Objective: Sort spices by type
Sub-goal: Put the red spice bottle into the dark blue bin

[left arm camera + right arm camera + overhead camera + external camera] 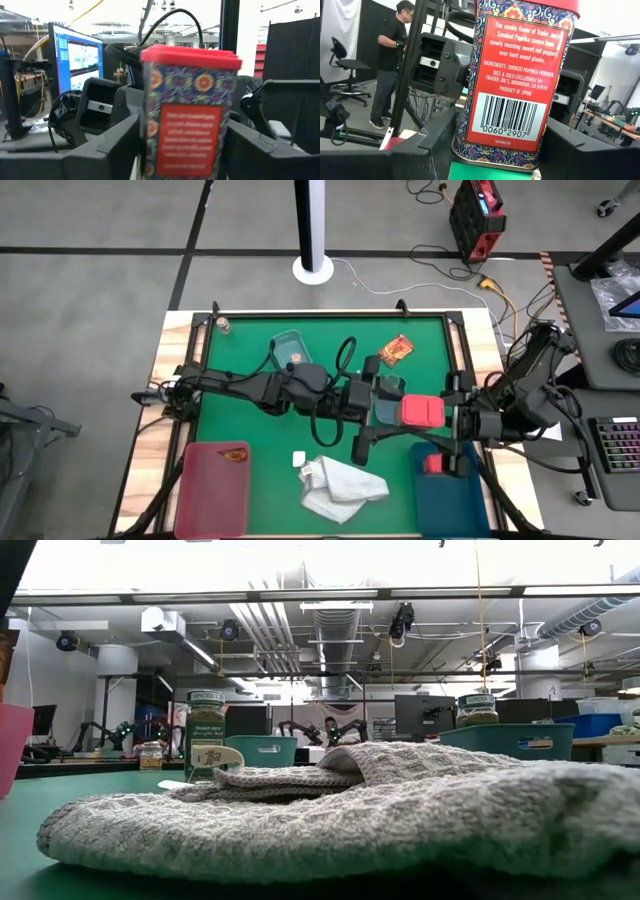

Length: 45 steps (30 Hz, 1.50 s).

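The smoked paprika tin [515, 80] sits upright between both grippers at right of centre in the high view, where its red lid [422, 412] shows. Your right gripper [495, 150] is clamped on its sides; your left gripper [182, 145] brackets it from the opposite side, fingers [112, 145] near but not clearly pressing, which reads as a hand-over. Another red tin [434, 463] already stands in the dark blue tray [445, 505] at lower right, so paprika likely goes there. The arms hide the teal tray [386, 408] below. In the low view the grey cloth [380, 810] blocks the table; two green-lidded jars show behind it.
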Each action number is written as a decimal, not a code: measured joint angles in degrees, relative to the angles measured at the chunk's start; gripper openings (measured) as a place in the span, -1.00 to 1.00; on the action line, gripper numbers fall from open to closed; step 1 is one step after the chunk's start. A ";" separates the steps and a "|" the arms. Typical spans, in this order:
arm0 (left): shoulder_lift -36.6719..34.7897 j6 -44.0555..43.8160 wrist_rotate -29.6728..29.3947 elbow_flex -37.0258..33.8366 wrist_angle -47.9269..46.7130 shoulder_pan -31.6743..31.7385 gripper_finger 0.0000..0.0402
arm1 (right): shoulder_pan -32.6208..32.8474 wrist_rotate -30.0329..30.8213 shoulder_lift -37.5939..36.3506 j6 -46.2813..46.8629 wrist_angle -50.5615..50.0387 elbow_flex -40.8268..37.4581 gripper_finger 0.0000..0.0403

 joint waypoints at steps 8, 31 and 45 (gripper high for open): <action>-0.07 2.87 -0.24 0.01 -0.16 0.04 -0.22 | -0.04 0.75 0.02 0.79 -0.04 0.00 0.08; -5.52 2.88 -19.89 7.75 -43.03 -0.50 -0.22 | 0.73 5.67 -0.74 40.04 -39.08 15.80 0.50; -1.60 -2.74 -19.05 7.56 -46.93 -0.83 -0.22 | -5.00 -2.38 16.06 51.47 -82.57 46.63 0.50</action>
